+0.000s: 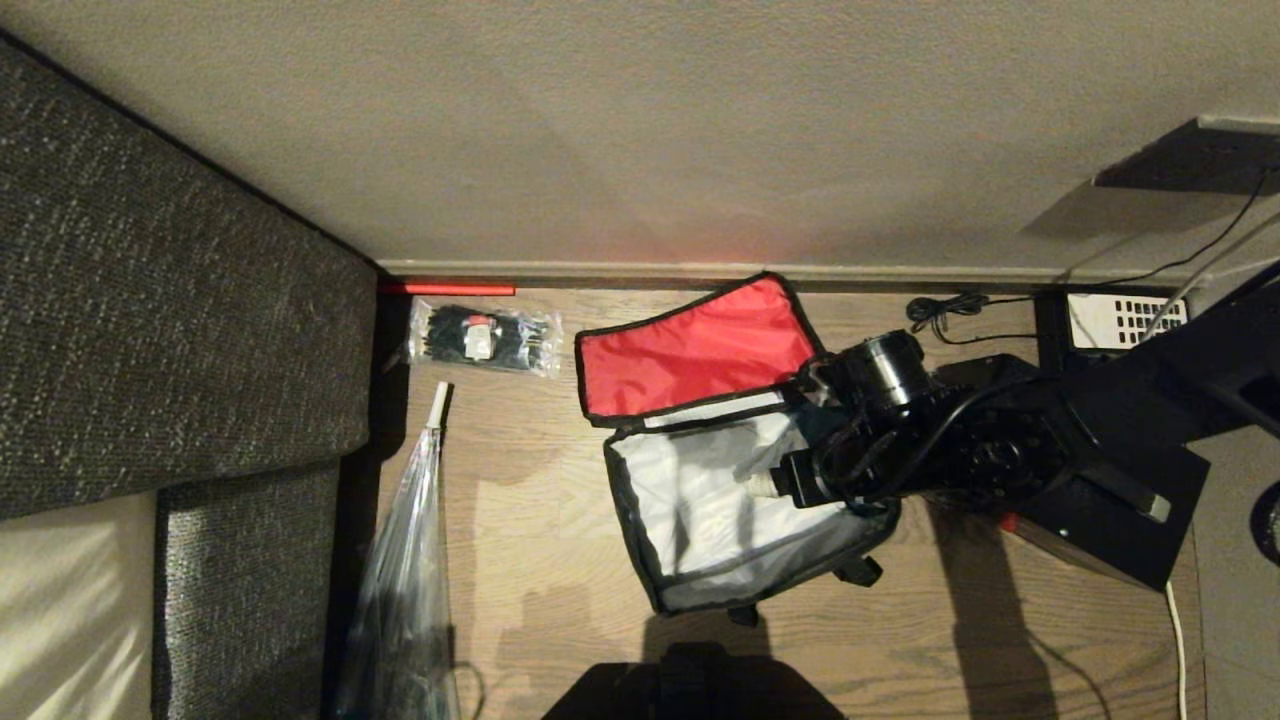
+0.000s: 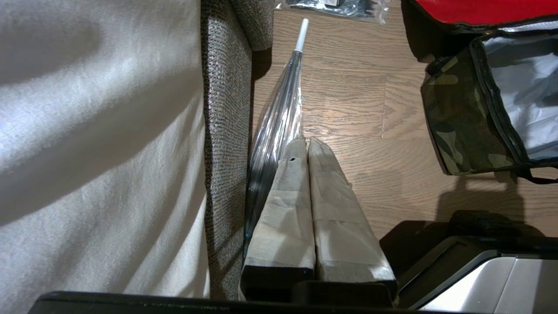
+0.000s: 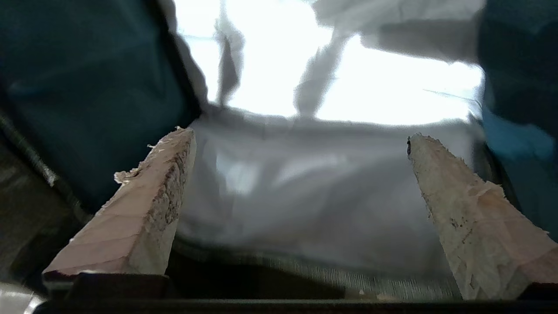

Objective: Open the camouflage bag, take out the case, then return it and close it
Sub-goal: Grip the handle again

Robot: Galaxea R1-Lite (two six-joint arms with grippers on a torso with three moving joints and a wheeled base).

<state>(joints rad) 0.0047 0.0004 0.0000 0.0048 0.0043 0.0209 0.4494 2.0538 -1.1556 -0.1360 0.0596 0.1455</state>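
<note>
Head view first: the camouflage bag (image 1: 700,520) sat open on the wooden floor (image 1: 520,560), its red-lined lid (image 1: 695,350) thrown back toward the wall and the pale grey interior exposed. The right gripper (image 1: 765,485) reached from the right over the bag's rim into the opening; its fingers were mostly hidden there by the wrist. A box (image 1: 1120,520), flat and black with a small red catch, lay on the floor just right of the bag, partly under the right arm. A clear packet of black items (image 1: 485,340) lay left of the lid, and a clear umbrella (image 1: 405,580) rested beside the grey sofa (image 1: 170,320).

Left wrist view: the left gripper (image 2: 307,141) hung beside the sofa above the umbrella (image 2: 279,122), its taped fingers pressed together and holding nothing, well apart from the bag (image 2: 462,126).

Right wrist view: the right gripper (image 3: 301,139) had its two taped fingers (image 3: 161,187) spread wide with nothing between them, pointing into the bag's grey lining (image 3: 305,187).
</note>
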